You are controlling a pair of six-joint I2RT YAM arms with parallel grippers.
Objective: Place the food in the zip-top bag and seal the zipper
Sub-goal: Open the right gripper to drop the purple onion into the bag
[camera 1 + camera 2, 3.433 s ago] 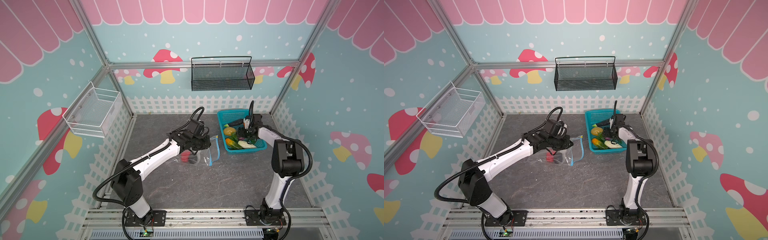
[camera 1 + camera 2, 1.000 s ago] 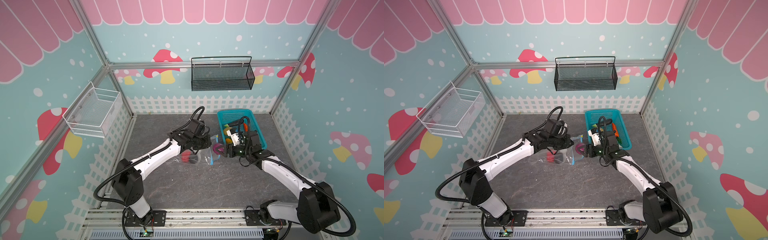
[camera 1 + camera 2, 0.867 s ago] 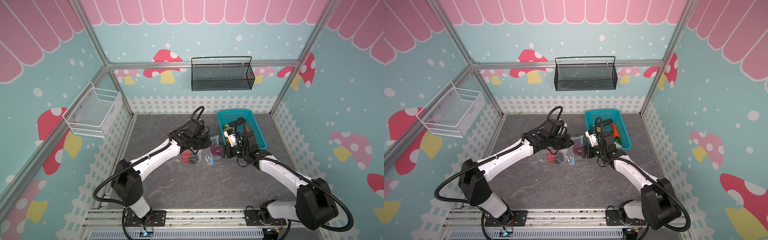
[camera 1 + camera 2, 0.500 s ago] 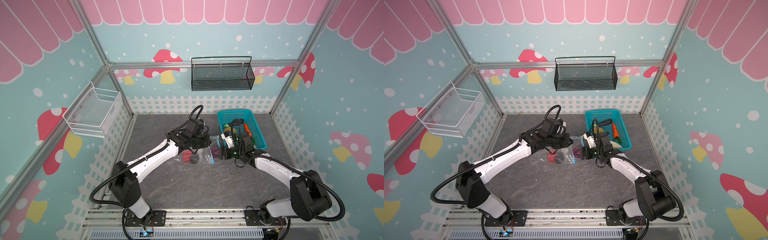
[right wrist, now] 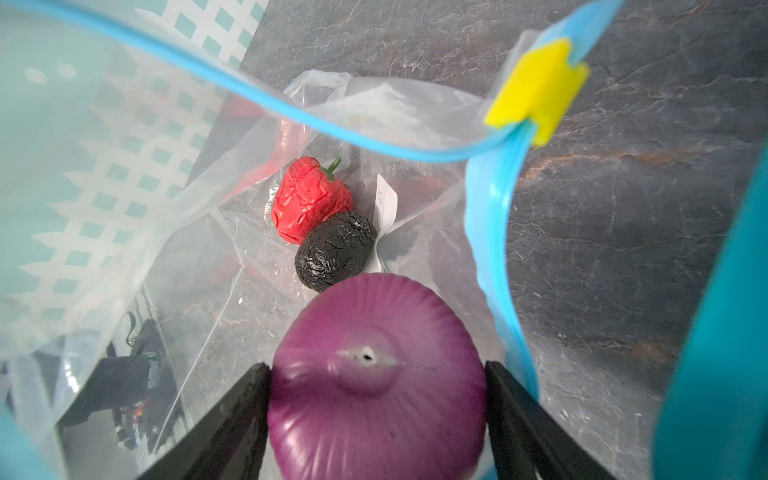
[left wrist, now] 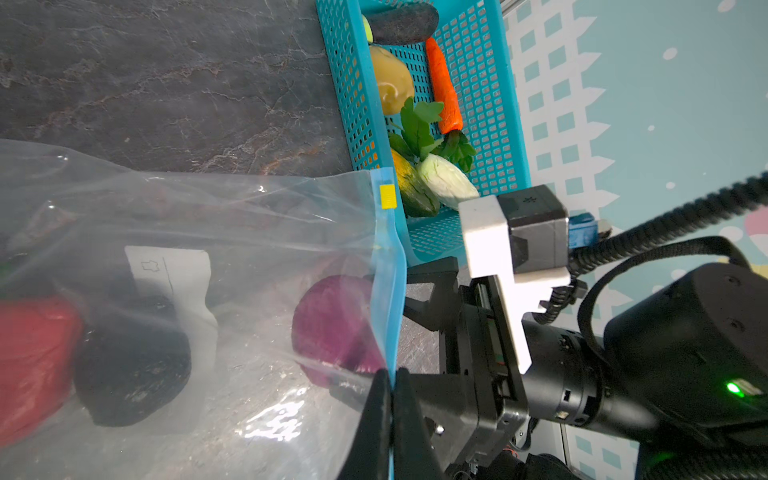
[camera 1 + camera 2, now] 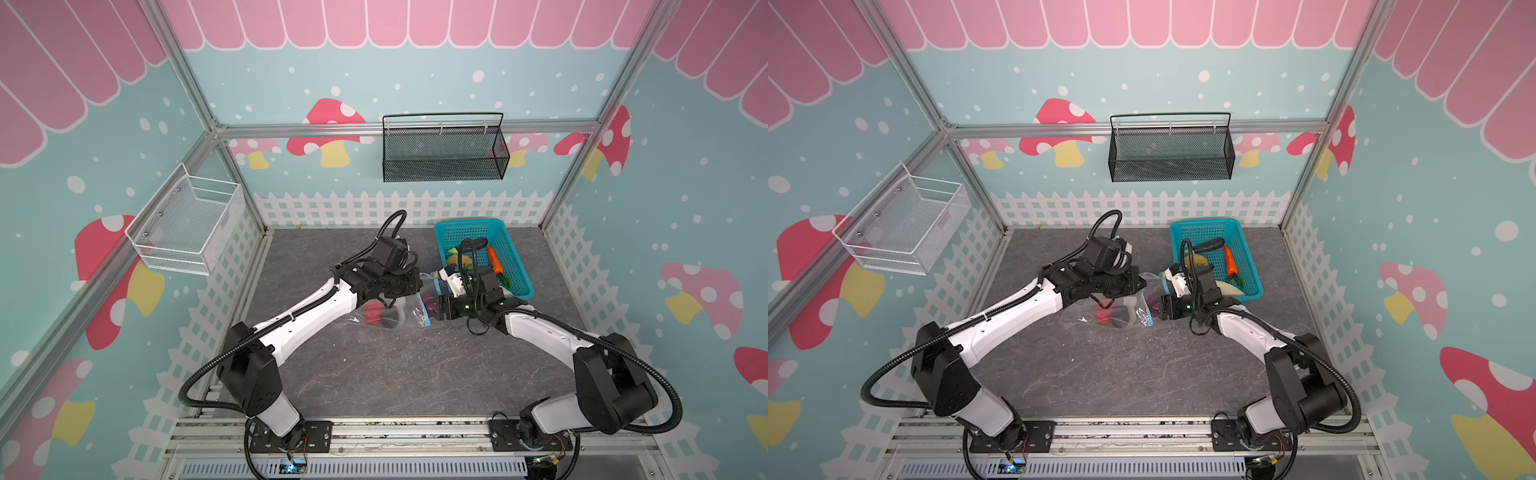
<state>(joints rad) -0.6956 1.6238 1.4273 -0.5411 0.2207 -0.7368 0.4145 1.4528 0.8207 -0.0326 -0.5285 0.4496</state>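
The clear zip-top bag (image 7: 392, 313) (image 6: 232, 216) lies mid-table with its mouth held wide. My left gripper (image 6: 392, 374) (image 7: 417, 283) is shut on the light blue zipper (image 6: 390, 257) at the upper lip; the yellow slider (image 5: 536, 89) sits at one end. My right gripper (image 5: 377, 368) (image 7: 1160, 306) is at the mouth, its two fingers pressed on either side of the purple onion (image 5: 374, 415) (image 6: 332, 328), which is just inside the opening. Deeper in the bag lie a red piece of food (image 5: 309, 199) and a wrinkled black piece (image 5: 334, 255) by the white label (image 5: 386, 203).
The turquoise basket (image 7: 515, 266) (image 6: 345, 83) stands right behind the right arm, holding an orange carrot (image 6: 444, 87), a yellow piece (image 6: 390, 79), a white leafy radish (image 6: 446, 183) and a dark long piece (image 6: 403, 23). A black wire basket (image 7: 444, 153) and a white one (image 7: 187, 226) hang on the walls.
The right arm came from the basket with the purple onion and has pushed it leftward into the bag's mouth. The left gripper has kept its hold on the zipper edge.
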